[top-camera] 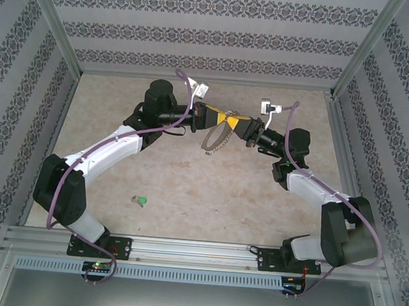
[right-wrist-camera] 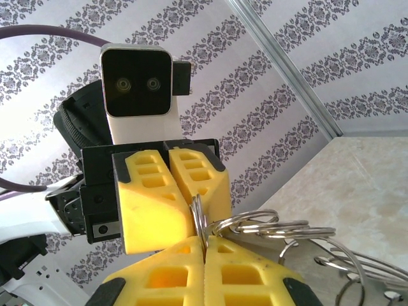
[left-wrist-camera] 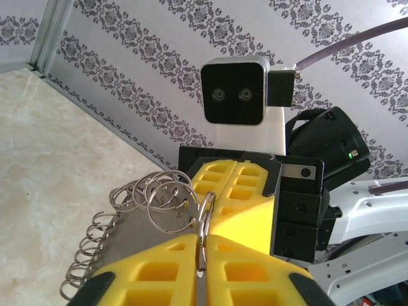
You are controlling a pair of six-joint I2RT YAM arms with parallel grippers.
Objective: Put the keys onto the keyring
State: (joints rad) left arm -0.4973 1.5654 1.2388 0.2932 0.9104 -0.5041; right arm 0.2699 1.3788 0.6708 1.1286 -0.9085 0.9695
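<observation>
The keyring (left-wrist-camera: pixel 127 237) leaves the left wrist view's bottom edge — its gripped part hidden between jaws.

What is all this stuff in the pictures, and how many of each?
key: 1, green head, lying loose on the left side of the table.
keyring: 1, dark grey and fringed with small silvery rings, held above the table between both pincers.
table: 1, beige marbled, beneath everything.
walls: 3, pale with dark patterned stripes, around the table.
arms: 2, white and black, reaching in from the near edge.
left pincer: 1, yellow, shut on the keyring.
right pincer: 1, yellow, shut on the keyring, facing the left one.
</observation>
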